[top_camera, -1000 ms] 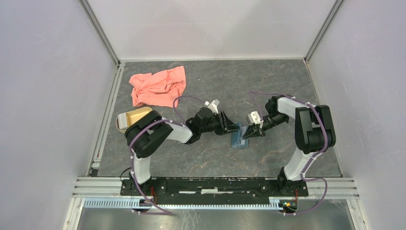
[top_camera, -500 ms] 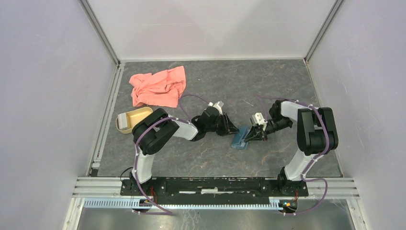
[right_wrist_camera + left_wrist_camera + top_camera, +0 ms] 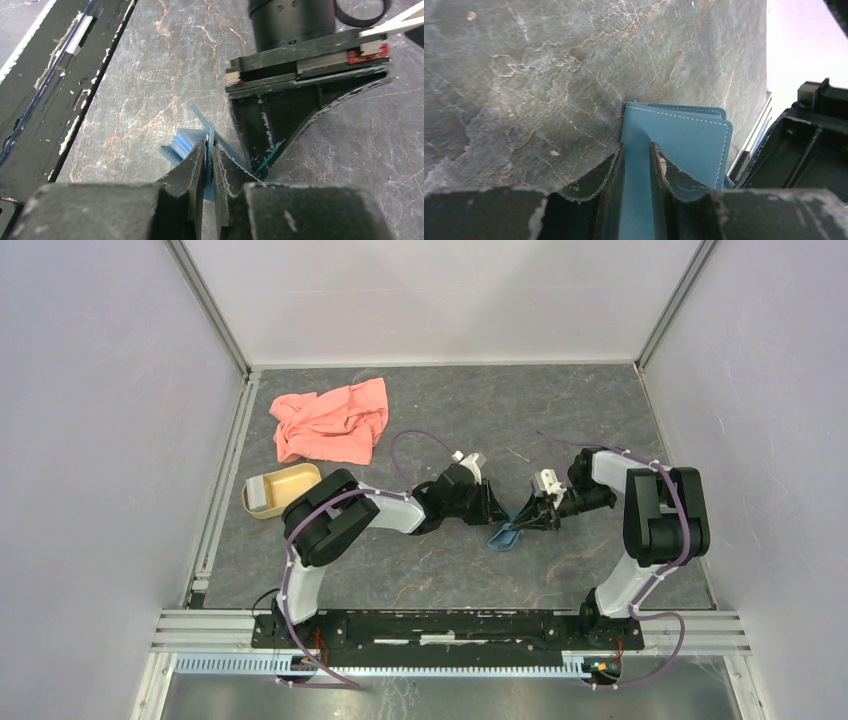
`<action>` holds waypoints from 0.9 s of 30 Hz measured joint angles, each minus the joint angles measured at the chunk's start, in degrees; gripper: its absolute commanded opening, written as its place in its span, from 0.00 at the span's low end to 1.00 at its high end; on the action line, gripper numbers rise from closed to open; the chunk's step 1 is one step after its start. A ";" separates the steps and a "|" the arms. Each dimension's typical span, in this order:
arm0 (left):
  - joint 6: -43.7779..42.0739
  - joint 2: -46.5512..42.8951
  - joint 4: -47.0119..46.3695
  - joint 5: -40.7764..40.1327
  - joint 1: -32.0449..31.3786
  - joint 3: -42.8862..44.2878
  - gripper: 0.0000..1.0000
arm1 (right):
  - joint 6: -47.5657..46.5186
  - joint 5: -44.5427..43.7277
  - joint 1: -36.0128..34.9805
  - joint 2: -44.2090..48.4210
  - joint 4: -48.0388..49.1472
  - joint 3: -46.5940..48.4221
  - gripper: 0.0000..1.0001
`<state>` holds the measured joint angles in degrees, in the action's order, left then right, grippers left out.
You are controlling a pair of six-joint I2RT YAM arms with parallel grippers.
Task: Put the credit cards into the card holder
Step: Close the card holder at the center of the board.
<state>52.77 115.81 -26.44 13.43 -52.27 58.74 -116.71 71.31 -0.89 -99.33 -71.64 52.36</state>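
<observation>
Pinching the small, flat, teal-blue stitched card holder (image 3: 684, 135) from two sides, I have it partly opened near the middle of the grey marbled worktop (image 3: 450, 420), between my two arms. My left claw (image 3: 636, 147) is drawn in close across one long edge of it. One finger sits outside that edge and the other on the smooth teal face, which fills the narrow gap between them, and pale stitching runs along the border beyond. My right claw (image 3: 209, 145) is pressed almost together on a thin teal flap that stands on edge. Just beside that flap a lighter blue, ribbed inside shows. The two claws sit just beside each other over the holder. Well apart, near the worktop's left edge, a tan oval dish (image 3: 296, 477) holds a pale flat piece (image 3: 258, 496) at its left end, too small for me to say what it is. Behind the dish lies a crumpled salmon-pink cloth (image 3: 330, 420). In the right wrist view a small red tag (image 3: 372, 52) shows on my left claw's body, its print too small to read.
</observation>
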 measured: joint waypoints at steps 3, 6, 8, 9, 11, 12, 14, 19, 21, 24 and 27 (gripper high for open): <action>-1.95 -0.26 1.07 -1.42 -1.18 0.57 0.31 | 0.02 1.81 0.28 0.00 -0.33 0.00 0.18; -3.08 -0.46 1.55 -2.01 -1.81 0.59 0.32 | 0.00 2.19 0.31 -0.72 -0.50 0.17 0.23; -3.34 -0.48 1.88 -2.40 -1.97 0.59 0.31 | 0.02 2.10 0.31 -2.05 -0.70 0.61 0.26; -3.34 -0.48 1.99 -2.54 -1.97 0.59 0.31 | 0.02 2.03 0.31 -2.71 -0.74 0.79 0.28; -3.34 -0.48 2.21 -2.71 -1.97 0.59 0.31 | 0.00 1.95 0.52 -3.19 -0.76 0.81 0.33; -3.34 -0.48 2.27 -2.80 -1.99 0.59 0.31 | 0.00 1.97 0.85 -3.17 -0.74 0.85 0.37; -3.37 -0.48 2.36 -2.89 -2.08 0.59 0.31 | 0.02 1.95 1.70 -3.17 -0.72 0.98 0.48; -3.37 -1.05 2.78 -3.34 -2.60 0.55 0.31 | 1.73 1.92 3.87 -3.15 -0.66 2.97 0.57; -3.37 -1.33 2.80 -3.54 -2.86 0.52 0.31 | 3.32 1.75 4.55 -3.10 -0.63 4.42 0.60; -3.37 -1.57 2.80 -4.02 -3.48 0.52 0.31 | 6.54 1.27 5.20 -2.75 -0.55 6.64 0.60; -3.39 -1.60 3.21 -4.28 -4.52 0.55 0.31 | 10.91 0.04 5.44 -2.23 0.11 8.76 0.60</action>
<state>49.39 114.21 -23.22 9.15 -56.80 59.29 -105.80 71.35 4.56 -101.56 -71.53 61.12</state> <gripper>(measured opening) 0.315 0.603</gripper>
